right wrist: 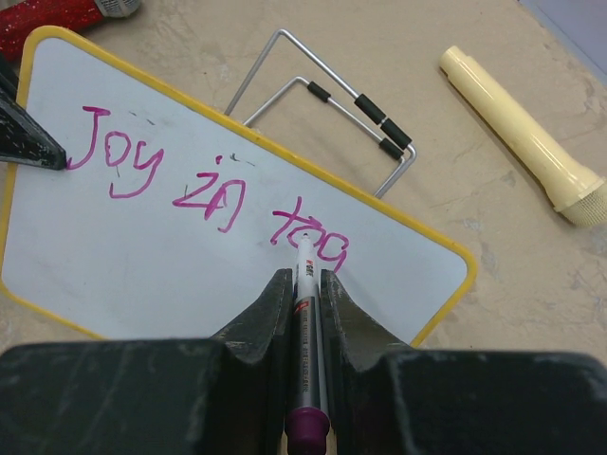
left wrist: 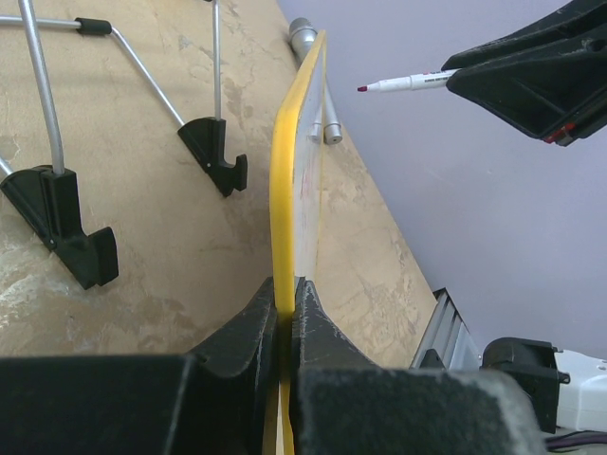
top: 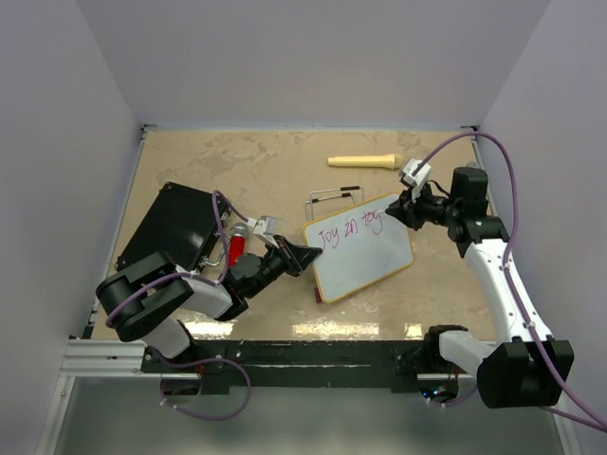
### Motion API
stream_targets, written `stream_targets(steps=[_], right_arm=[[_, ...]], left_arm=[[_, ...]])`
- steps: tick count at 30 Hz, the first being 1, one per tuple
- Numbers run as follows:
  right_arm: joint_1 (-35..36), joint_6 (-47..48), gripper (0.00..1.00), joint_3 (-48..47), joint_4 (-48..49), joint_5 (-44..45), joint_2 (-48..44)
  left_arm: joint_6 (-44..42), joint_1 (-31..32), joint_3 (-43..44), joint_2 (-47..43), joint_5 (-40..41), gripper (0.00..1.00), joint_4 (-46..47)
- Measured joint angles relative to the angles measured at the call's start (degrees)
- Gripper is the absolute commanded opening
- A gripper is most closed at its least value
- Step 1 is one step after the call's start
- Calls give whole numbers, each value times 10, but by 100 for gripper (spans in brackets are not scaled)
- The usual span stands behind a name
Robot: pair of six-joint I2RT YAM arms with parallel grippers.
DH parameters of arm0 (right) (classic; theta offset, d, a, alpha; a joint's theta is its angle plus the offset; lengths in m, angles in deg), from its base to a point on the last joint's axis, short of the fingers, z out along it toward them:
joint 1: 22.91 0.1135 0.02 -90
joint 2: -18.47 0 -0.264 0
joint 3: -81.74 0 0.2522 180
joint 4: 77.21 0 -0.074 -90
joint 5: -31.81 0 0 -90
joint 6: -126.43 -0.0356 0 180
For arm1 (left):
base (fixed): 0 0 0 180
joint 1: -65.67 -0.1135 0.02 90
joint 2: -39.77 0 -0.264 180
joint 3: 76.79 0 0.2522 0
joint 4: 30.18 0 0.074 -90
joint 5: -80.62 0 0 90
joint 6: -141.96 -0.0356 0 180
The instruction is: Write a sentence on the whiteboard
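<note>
Top view: whiteboard (top: 365, 261) is held skewed at frame centre above the tabletop (top: 237, 171), long axis running lower left to upper right. The left tool (top: 305, 256) is on its left short edge and the right tool (top: 396, 210) over its upper right corner. Left wrist view adds what top can't: the board is seen edge-on, both fingers clamped on the yellow rim, so the left tool is closed and gripping the board. It also shows the marker tip apart from the board face, a gap between them. Right wrist view hides that gap; there the tip looks as if it sits on the writing. It does show the right tool closed around the marker (right wrist: 304, 258), with the barrel between the fingers and the magenta cap end toward the camera. That view and the top one read the sentence (right wrist: 209, 185) cleanly: one magenta line, "Joy in tog", along the upper half of the board, lower half blank white. Edges: wire stand (top: 334, 196) just beside the board's upper long edge, touching or not I can't tell. Cream cylinder (top: 365, 161) well apart, upper centre. Black case (top: 171, 226) at left, beside the left arm, and a red item (top: 237, 248) by that wrist. Bare tabletop shows right of the board and along its lower long edge.
</note>
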Motion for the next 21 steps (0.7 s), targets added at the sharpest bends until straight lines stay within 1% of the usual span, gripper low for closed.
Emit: stream_targets(steps=[14,21], right_arm=[[-24,-25,0,8,33,-2,1],[-41,-32,0,8,42,-4,33]], left_arm=[[0,0,0,0,-2,0,1],[0,0,-4,-3,-3,0,2]])
